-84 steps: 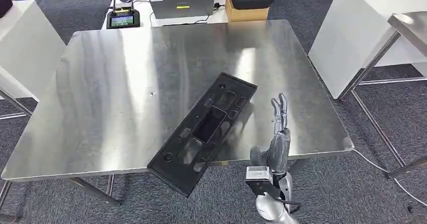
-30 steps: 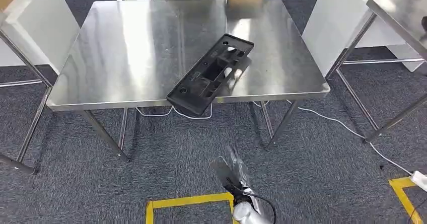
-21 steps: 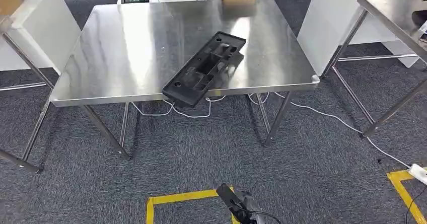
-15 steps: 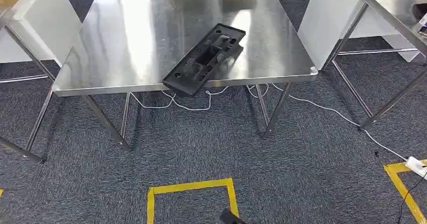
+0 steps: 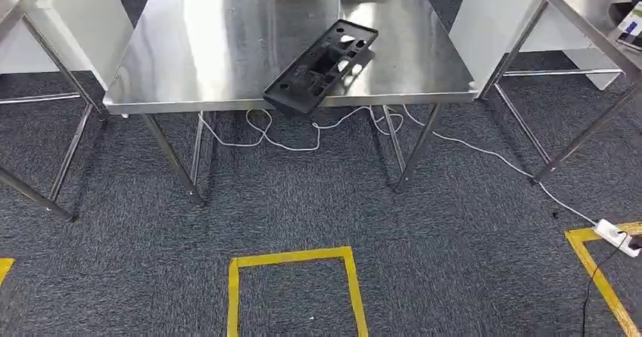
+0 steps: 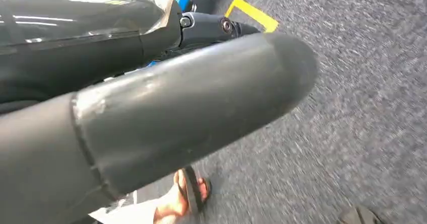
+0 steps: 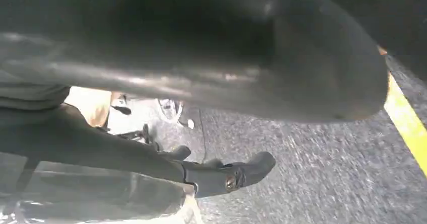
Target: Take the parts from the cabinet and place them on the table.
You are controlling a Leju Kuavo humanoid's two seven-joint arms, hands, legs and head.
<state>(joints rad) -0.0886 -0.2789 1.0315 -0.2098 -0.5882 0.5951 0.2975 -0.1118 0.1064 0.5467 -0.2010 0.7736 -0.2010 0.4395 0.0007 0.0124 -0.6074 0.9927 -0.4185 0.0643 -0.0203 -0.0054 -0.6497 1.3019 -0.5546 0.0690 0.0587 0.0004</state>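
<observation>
1. Head view: the black part, a long flat moulded panel with cut-outs and holes, lies diagonally on the steel table, its near end jutting over the front edge.
2. White cables trail on the carpet beneath; yellow floor tape marks a square nearer.
3. Left wrist view: the left hand is a close grey thumb with dark fingers behind, holding nothing visible; a person's sandalled foot stands nearby.
4. Right wrist view: the right hand is blurred; both hands are open.
</observation>
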